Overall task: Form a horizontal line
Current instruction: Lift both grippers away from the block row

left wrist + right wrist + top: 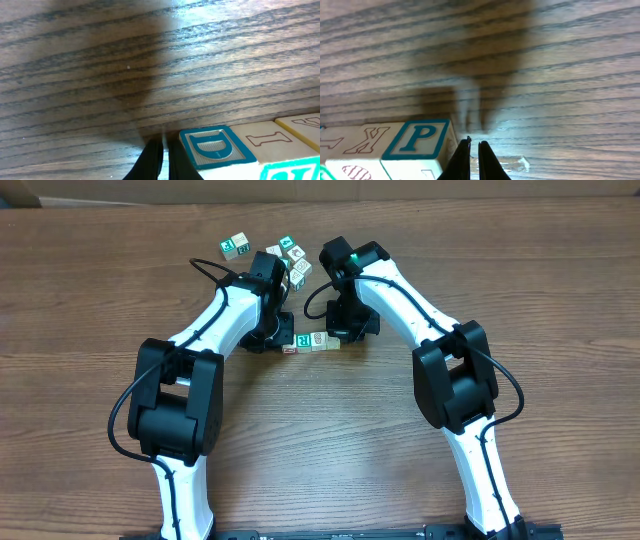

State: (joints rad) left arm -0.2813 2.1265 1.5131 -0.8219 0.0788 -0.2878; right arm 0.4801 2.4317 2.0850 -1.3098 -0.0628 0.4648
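Note:
A short row of letter blocks (311,341) lies on the wooden table between my two grippers. In the left wrist view, my left gripper (164,149) is shut and empty, with its tips on the table. It sits right beside the left side of a blue D block (215,146); an I block (267,140) follows. In the right wrist view, my right gripper (474,148) is shut and empty, right beside a blue P block (420,137). An X block (365,140) adjoins it. From overhead, the left gripper (281,332) and the right gripper (347,332) flank the row.
Several loose letter blocks lie in a cluster behind the row, among them a green-faced one (236,246) at far left and others (297,260) between the two arms. Cables loop off both arms.

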